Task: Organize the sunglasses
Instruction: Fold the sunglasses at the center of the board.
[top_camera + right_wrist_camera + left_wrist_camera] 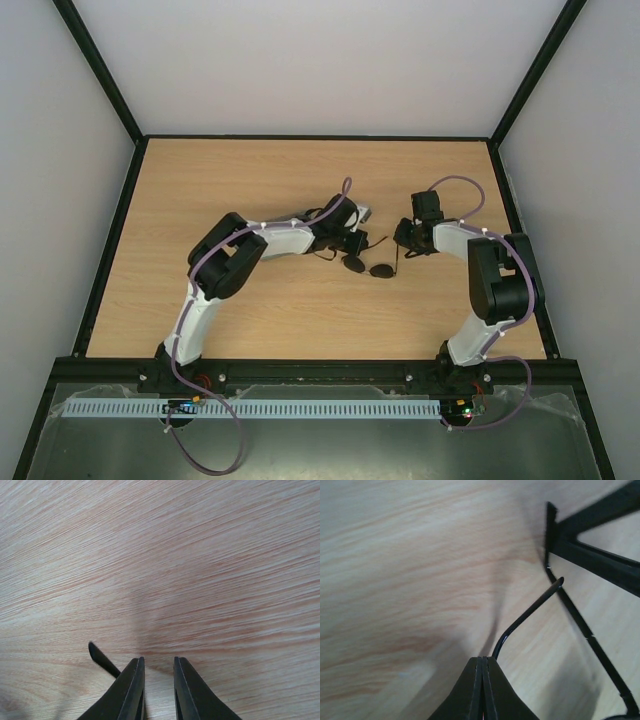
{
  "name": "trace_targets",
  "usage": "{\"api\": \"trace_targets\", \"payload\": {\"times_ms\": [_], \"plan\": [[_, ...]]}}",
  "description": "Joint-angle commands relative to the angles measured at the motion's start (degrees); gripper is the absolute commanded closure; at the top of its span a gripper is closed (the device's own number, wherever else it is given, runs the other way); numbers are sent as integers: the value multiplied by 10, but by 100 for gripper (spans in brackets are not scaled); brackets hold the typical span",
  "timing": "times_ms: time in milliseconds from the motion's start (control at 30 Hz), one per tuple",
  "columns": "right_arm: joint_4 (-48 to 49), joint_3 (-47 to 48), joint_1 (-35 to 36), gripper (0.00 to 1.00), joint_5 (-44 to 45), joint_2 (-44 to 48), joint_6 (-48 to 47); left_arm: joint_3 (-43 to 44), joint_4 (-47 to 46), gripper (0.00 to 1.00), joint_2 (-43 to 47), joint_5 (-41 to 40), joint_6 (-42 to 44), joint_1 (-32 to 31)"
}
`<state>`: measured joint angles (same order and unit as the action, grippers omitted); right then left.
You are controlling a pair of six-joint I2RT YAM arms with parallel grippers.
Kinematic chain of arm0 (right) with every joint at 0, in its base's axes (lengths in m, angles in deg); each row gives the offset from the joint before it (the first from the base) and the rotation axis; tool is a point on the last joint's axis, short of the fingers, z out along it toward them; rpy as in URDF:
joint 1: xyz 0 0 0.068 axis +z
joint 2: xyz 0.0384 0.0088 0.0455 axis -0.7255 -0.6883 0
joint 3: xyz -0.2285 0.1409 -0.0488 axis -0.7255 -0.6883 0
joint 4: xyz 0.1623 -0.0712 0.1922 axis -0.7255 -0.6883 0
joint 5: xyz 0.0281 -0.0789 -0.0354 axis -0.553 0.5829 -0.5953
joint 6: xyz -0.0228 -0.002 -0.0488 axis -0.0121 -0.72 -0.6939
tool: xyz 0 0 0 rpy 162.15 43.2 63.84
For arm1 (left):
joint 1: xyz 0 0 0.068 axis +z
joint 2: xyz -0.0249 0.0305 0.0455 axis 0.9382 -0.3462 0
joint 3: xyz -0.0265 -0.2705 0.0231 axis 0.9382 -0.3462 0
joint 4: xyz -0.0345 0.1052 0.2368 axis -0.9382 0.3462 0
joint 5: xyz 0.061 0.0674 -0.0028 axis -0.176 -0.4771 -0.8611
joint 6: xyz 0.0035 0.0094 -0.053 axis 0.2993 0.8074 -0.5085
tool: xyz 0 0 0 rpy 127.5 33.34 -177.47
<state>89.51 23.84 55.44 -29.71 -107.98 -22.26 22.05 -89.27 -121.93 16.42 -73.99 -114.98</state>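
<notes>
Both arms come up from the near edge with elbows bent and forearms angling inward over the table (250, 180). The left gripper (483, 659) sits low, shut on nothing, its tips against one thin temple of the sunglasses (368, 267), which are mid-table between the two grippers. The right gripper (159, 659) is just beside them, its jaws a narrow slit holding nothing.
</notes>
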Motion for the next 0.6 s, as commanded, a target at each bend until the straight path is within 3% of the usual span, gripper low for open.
{"api": "trace_targets", "payload": {"times_ms": [0,333,567], "plan": [[-32,-2,-3,82,-19,-25,5,2,-17,98,-4,79,28,-8],[-29,-4,-2,82,-26,-26,6,-1,-24,98,-2,171,48,-14],[-30,-8,-2,78,-25,9,11,-25,-11,94,93,73,27,16]]}}
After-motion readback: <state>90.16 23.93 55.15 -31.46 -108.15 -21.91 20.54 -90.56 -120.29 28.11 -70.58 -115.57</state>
